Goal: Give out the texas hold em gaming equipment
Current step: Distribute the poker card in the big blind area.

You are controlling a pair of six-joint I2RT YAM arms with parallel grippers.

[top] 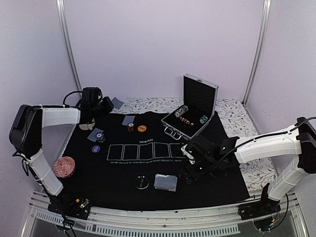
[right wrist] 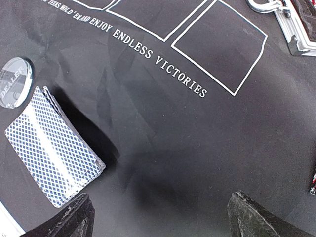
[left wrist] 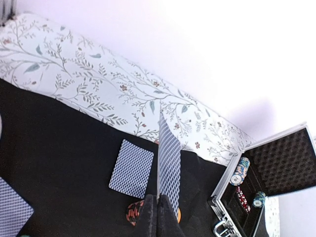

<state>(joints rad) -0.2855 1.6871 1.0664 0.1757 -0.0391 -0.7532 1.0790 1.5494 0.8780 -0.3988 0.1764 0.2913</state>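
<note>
Left claw [left wrist: 157,212]: clamped on a card [left wrist: 169,163], at its bottom edge.
Right claw [right wrist: 160,217]: apart, empty.
Card feel: likely light, thin, bendy, slippery; pinch near an edge.

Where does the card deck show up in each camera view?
Top external: card deck near the front of the black mat, right of the dealer disc.
Left wrist: not in view.
Right wrist: lower left, beside the dealer disc.
Shared landmark: the silver case, visible in all three.
</note>
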